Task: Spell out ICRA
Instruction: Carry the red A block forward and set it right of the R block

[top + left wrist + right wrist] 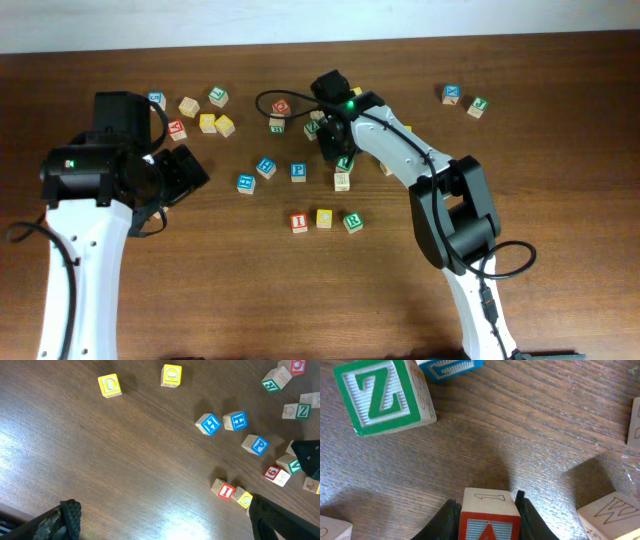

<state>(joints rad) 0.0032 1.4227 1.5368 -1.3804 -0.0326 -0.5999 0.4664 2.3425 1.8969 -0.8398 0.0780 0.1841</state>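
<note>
Fingers (pixel 445 520) of my right pincer (pixel 333 142) are clenched on the A cube (pixel 489 522), one dark pad against each side, with its red letter facing my wrist camera. I cannot tell whether the cube rests on the table (pixel 560 150) or hangs just above it. A green Z cube (pixel 380 397) lies ahead of it to the left, tilted, with part of a blue cube (pixel 447 367) just past that. From overhead, this pincer is among the scattered blocks at the far middle of the table. The other three letters lie well apart from it, nearer my base: the I cube (pixel 298 222), the C cube (pixel 324 218) and the R cube (pixel 352 222) sit in a row, close side by side, in that order from left to right. A blue P cube (pixel 298 171) lies between that row and the A. My left pincer (pixel 185 172) is released, its pads spread wide at the bottom corners of its wrist view, grasping nothing, off to the left of the row.
</note>
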